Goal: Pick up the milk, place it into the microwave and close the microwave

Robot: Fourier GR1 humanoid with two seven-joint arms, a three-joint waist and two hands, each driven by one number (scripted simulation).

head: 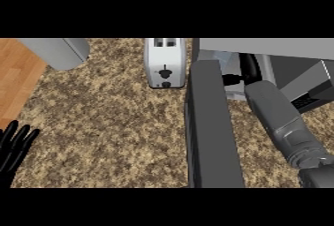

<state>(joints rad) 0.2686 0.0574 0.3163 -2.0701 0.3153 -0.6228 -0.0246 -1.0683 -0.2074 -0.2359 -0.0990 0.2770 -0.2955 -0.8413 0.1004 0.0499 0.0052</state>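
Resting at the lower left edge of the view, the left hand [14,148] shows black fingers straight and slightly spread, pointing up, holding nothing; it lies over the speckled counter [111,132] and seems simply parked out of the way. Near the bottom right, the grey right forearm [284,119] comes in from the lower edge and slants up and to the left, reaching past the microwave door [212,132], which stands swung open as a long dark slab running from the lower edge toward the microwave [261,48]. That door is presumably left wide so the arm can pass into the cavity. At the end of the forearm, the right hand [248,73] shows only as a dark shape inside the opening, and I cannot tell whether its fingers are curled or straight. The milk does not show plainly; a pale bluish shape beside the hand, just inside the cavity, may be it, but that is a guess, so whether it is set down or held cannot be judged. By this pose, the placing step looks under way or nearly done, with closing the door left to do. Farther back, a toaster [164,62] stands just left of the door's far end, and a grey cylindrical vessel [58,50] sits at the upper left beside a strip of wooden floor [16,75].
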